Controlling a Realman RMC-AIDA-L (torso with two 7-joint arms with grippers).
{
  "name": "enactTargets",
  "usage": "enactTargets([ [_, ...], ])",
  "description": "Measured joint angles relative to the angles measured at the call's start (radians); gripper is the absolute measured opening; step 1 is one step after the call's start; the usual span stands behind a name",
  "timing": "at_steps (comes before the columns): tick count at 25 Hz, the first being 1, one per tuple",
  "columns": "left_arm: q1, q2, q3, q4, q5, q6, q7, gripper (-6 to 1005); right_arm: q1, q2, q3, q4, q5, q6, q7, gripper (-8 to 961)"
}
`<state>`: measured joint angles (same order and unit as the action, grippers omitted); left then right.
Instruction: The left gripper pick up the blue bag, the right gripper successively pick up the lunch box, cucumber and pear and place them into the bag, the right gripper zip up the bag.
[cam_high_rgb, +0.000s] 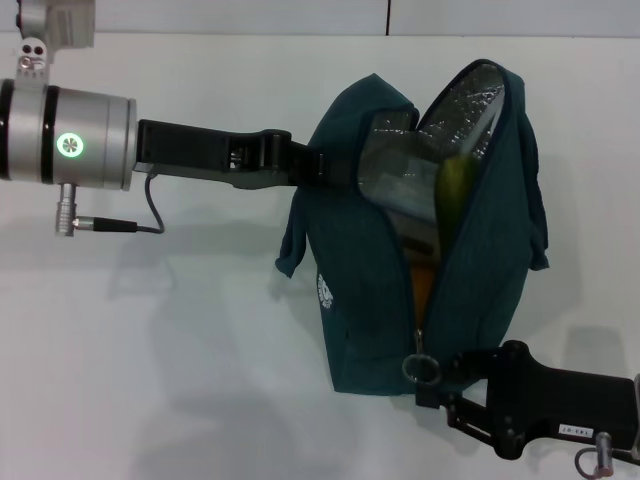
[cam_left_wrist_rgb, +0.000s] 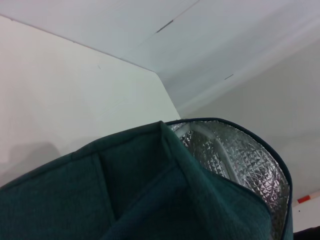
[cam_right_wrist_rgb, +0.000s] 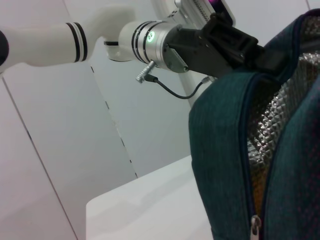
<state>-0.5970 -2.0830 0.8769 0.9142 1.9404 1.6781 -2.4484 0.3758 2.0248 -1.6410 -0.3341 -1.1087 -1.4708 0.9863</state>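
The blue bag (cam_high_rgb: 370, 300) stands upright on the white table, its mouth open at the top and its foil lining showing. My left gripper (cam_high_rgb: 305, 165) is shut on the bag's upper left edge by the handle; it also shows in the right wrist view (cam_right_wrist_rgb: 260, 52). Inside the bag I see the clear lunch box (cam_high_rgb: 392, 185), the green cucumber (cam_high_rgb: 455, 180) and an orange bit of the pear (cam_high_rgb: 424, 285). My right gripper (cam_high_rgb: 432, 385) is at the bag's near lower end, closing on the metal ring zipper pull (cam_high_rgb: 421, 368). The zipper slider (cam_right_wrist_rgb: 255, 226) sits low on the seam.
The white table (cam_high_rgb: 150, 350) stretches to the left and front of the bag. A grey cable (cam_high_rgb: 150, 215) hangs from the left wrist. A white wall (cam_high_rgb: 300, 15) runs behind the table. The bag's loose handle (cam_high_rgb: 540, 230) hangs on its right side.
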Motion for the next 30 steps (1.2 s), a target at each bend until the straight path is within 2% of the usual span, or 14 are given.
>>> enactTargets([
  [2, 0.000, 0.000, 0.001, 0.000, 0.000, 0.000, 0.001, 50, 0.000, 0.000, -0.001, -0.002, 0.000, 0.005, 0.001, 389],
  [7, 0.001, 0.000, 0.001, 0.000, 0.000, 0.000, 0.003, 50, 0.000, 0.000, -0.003, -0.003, 0.009, 0.010, 0.001, 191],
  [12, 0.003, 0.000, 0.001, 0.000, 0.000, 0.000, 0.003, 50, 0.000, 0.000, -0.005, -0.003, 0.012, 0.019, 0.002, 43],
  [18, 0.003, 0.001, 0.001, 0.000, 0.000, 0.000, 0.006, 51, -0.018, -0.006, 0.002, -0.003, 0.039, -0.005, -0.004, 19],
  [30, 0.005, 0.002, 0.001, 0.000, 0.000, 0.000, 0.024, 51, -0.058, -0.012, 0.081, 0.010, 0.103, -0.184, -0.065, 15],
])
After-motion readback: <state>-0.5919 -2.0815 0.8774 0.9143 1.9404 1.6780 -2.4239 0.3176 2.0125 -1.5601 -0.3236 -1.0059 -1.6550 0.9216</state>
